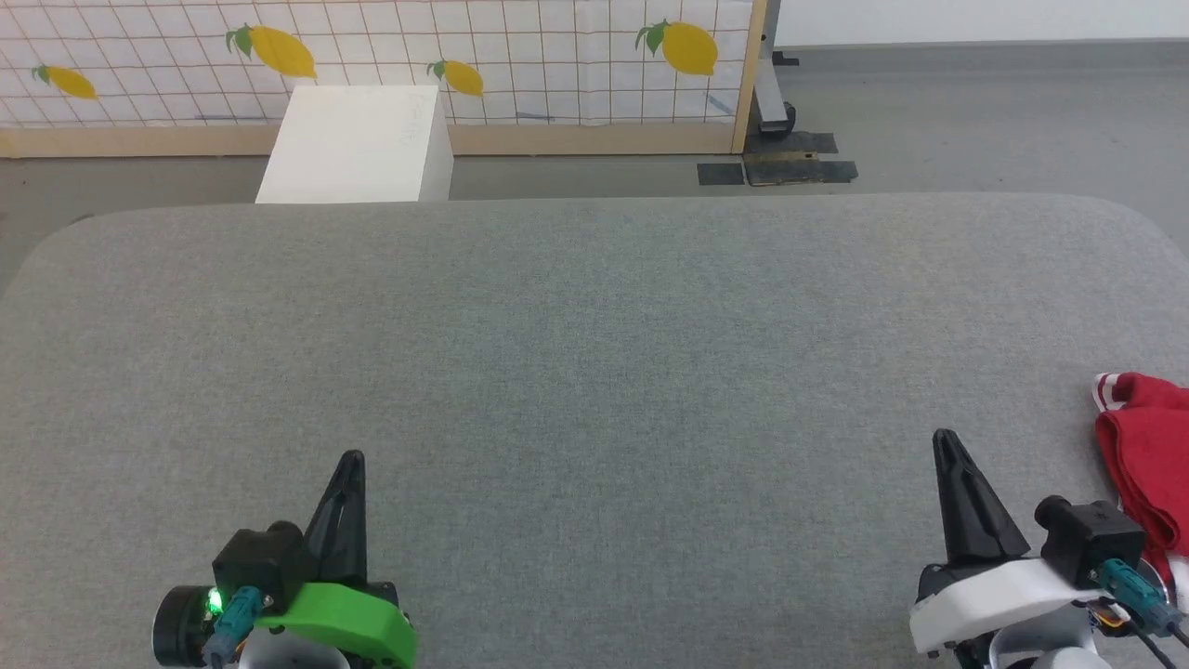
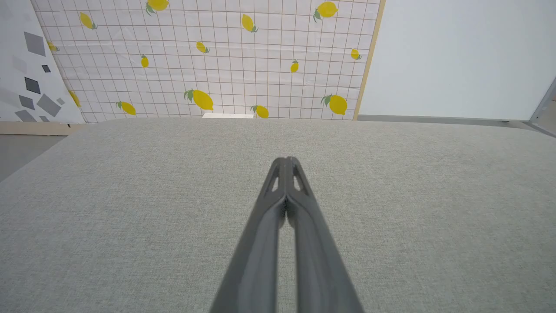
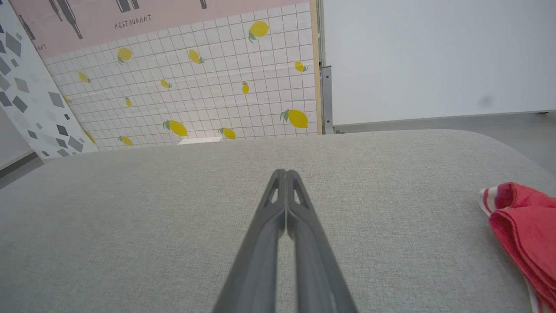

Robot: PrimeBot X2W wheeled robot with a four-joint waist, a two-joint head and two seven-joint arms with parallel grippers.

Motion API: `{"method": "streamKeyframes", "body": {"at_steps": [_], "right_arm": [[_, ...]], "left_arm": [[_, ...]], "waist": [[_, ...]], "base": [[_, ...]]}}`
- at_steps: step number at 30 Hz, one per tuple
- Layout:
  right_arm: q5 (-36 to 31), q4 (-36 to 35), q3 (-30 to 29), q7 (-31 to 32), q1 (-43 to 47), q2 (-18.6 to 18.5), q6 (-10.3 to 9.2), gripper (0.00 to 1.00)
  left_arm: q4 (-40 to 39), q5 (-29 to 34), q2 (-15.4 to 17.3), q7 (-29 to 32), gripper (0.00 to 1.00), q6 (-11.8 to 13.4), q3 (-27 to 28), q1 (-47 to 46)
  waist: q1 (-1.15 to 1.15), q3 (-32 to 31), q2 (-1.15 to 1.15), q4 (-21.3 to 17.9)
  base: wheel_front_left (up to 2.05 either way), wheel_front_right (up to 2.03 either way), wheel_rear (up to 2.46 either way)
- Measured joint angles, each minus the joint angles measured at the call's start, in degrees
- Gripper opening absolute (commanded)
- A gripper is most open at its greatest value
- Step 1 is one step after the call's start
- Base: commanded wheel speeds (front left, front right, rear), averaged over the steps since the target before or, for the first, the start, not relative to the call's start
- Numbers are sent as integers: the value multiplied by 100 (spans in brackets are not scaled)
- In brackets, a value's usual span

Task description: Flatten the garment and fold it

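Test lab: lemon-tile backdrop panel (image 1: 520, 56), grey fabric-covered table (image 1: 594, 372).

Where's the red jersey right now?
In the head view, the red jersey lies bunched at the gray table's right edge, just right of the right tool.

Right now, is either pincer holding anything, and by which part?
Nothing is held. The left pincer and right pincer are both shut and empty; the red jersey lies untouched at the right edge of the grey table.
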Motion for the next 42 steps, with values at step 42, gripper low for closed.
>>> {"method": "streamKeyframes", "body": {"at_steps": [42], "right_arm": [[-348,-324,53,436,0,0,0,0]], "left_arm": [[-280,157,-1,502,0,250,-30,-4]], "waist": [[0,-75,0,27]], "base": [[0,0,0]]}}
